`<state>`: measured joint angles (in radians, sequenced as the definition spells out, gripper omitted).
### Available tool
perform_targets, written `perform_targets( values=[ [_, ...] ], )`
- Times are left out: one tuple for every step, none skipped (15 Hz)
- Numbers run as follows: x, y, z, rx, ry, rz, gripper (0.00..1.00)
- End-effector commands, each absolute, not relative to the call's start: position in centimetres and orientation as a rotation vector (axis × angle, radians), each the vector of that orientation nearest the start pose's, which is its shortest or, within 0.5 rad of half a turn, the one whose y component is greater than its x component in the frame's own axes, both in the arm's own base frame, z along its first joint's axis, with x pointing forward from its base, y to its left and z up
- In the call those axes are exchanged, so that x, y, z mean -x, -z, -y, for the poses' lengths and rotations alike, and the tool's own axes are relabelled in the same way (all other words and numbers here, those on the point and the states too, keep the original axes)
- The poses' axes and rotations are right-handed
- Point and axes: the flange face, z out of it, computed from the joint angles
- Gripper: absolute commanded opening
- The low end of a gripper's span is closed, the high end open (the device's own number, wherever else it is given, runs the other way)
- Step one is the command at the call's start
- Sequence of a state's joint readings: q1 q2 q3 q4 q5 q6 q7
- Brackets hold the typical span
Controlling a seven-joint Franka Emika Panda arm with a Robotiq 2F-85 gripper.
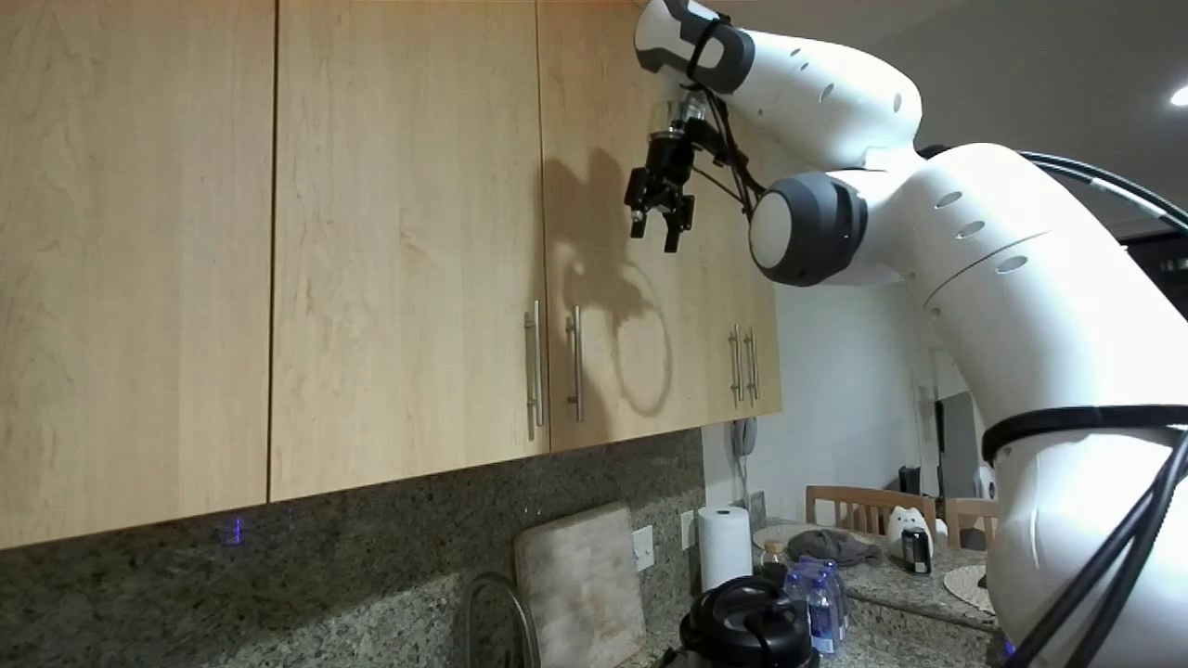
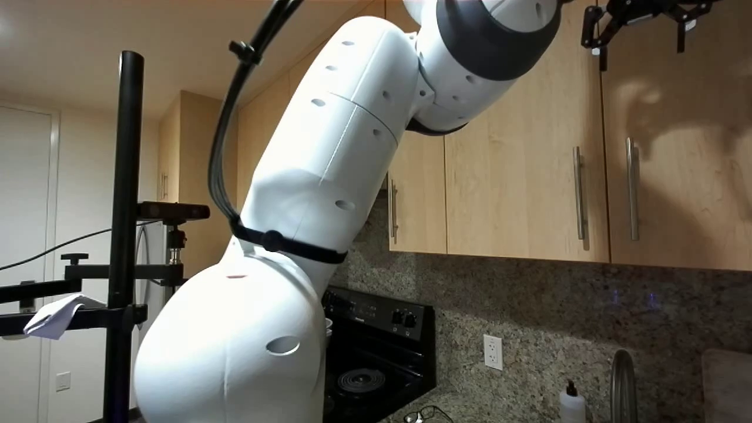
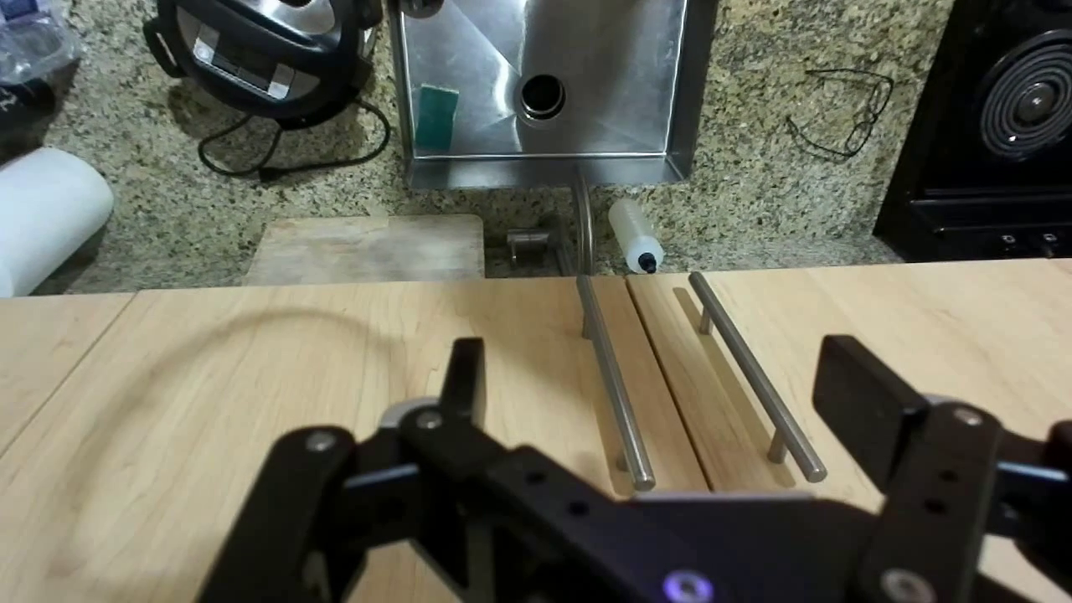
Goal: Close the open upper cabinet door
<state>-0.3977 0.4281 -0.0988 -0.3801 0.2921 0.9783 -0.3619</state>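
The claw hangs with its fingers spread wide, in front of the upper cabinet doors and higher than their bar handles. Those doors lie in a flush row, maple fronts outward; which of them the task means, I cannot tell. Only the wrist view shows the sink, set into the counter; a black stand and a chair each show in an exterior view alone. The row's lower edge ends well above the counter. Room lies below the fingers, while the arm crowds the space beside the claw in both exterior views.
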Motion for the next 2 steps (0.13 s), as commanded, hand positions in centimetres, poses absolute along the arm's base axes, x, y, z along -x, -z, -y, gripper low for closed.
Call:
perform_targets(
  values=[
    [-49.10,-82.32,19.54,3.018,0.351,0.086,1.00],
    [-49.07,-82.34,19.57,3.018,0.352,0.084,1.00]
  ],
)
